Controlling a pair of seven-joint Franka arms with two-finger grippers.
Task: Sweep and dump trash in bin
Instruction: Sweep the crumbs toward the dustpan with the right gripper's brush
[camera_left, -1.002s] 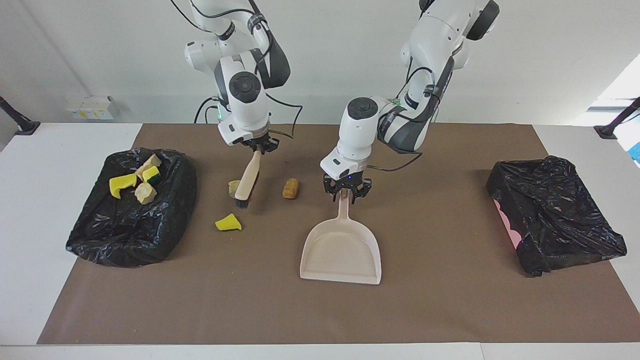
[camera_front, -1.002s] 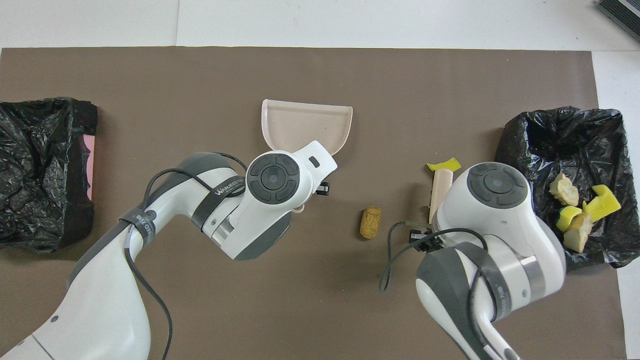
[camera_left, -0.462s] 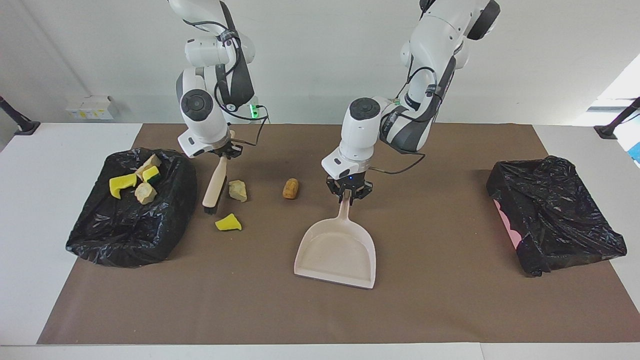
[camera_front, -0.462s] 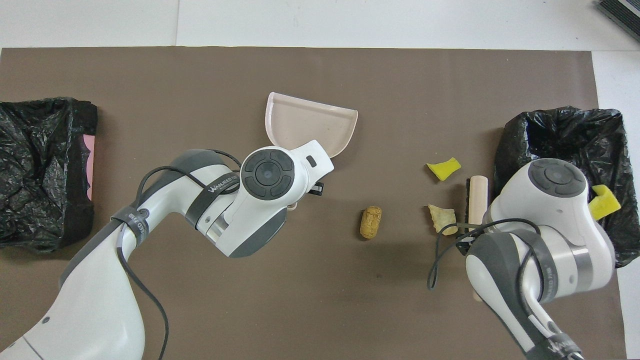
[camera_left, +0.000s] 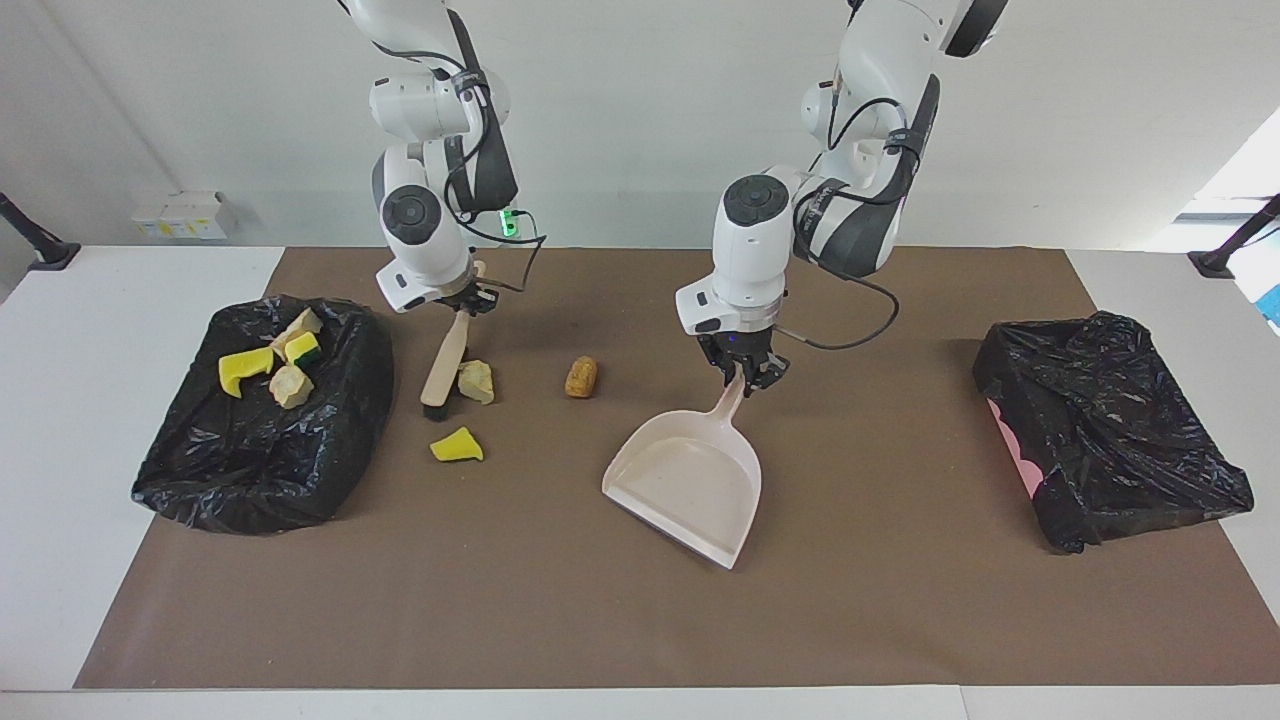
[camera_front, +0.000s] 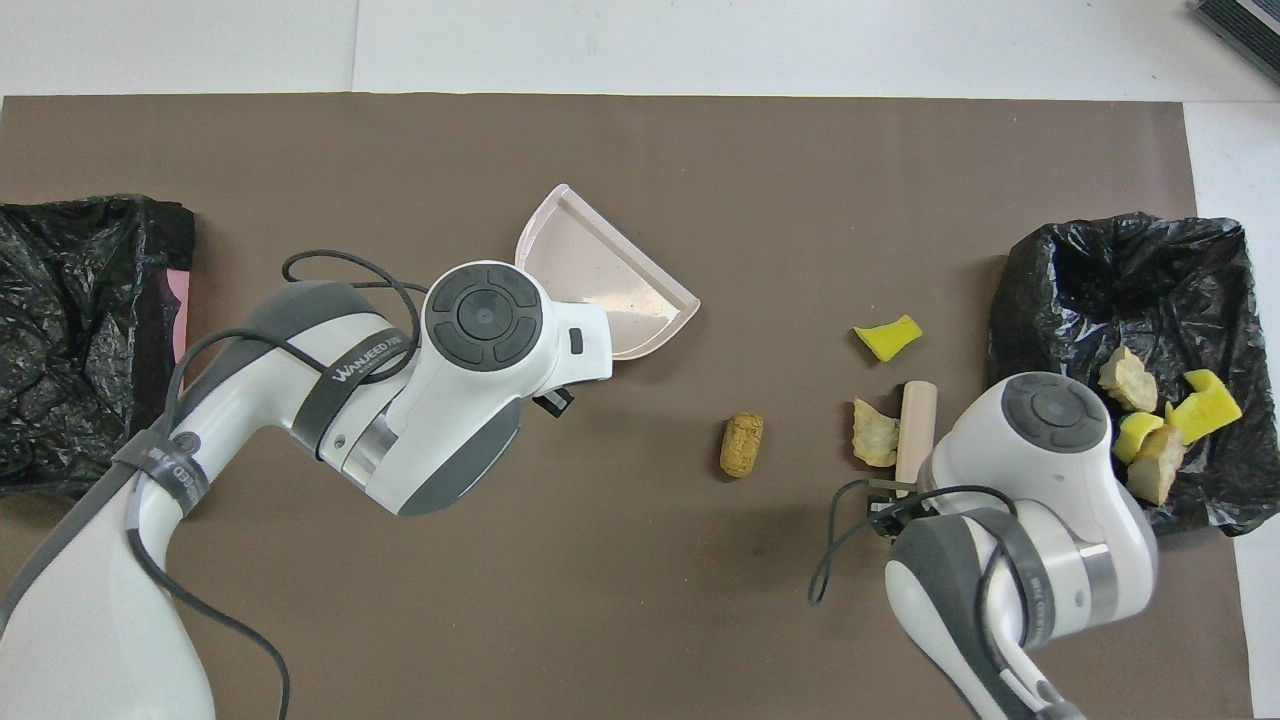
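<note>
Facing view: a brown paper mat (camera_left: 640, 620) covers the middle of a white table (camera_left: 90, 560). At the right arm's end of the mat sits a crumpled black plastic-lined bin (camera_left: 265, 420) holding four scraps: a yellow sponge piece (camera_left: 243, 369), a yellow-green sponge piece (camera_left: 302, 348) and two beige foam chunks (camera_left: 290, 385). Three scraps lie loose on the mat: a rough beige foam chunk (camera_left: 476, 381), a yellow sponge wedge (camera_left: 456, 446) and an orange-brown cylinder lump (camera_left: 581, 377). The right gripper (camera_left: 462, 300) is pressed together on the handle of a beige brush with black bristles (camera_left: 443, 368), whose head rests on the mat against the beige chunk, between it and the bin. The left gripper (camera_left: 742, 368) pinches the handle of a smooth beige plastic dustpan (camera_left: 686, 486), tilted on the mat near its middle with one corner toward the mat's edge farthest from the robots. A second black-lined bin (camera_left: 1105, 430), with a pink patch on its side, sits at the left arm's end.

Overhead view: the left arm's wrist hides the dustpan (camera_front: 600, 285) handle. The brush (camera_front: 915, 425) handle lies just beside the loose beige chunk (camera_front: 875, 433); the cylinder lump (camera_front: 741, 445) lies between the brush and the dustpan. The yellow wedge (camera_front: 886, 336) lies farther from the robots than the brush. The bin with the scraps (camera_front: 1125, 300) is partly covered by the right arm.
</note>
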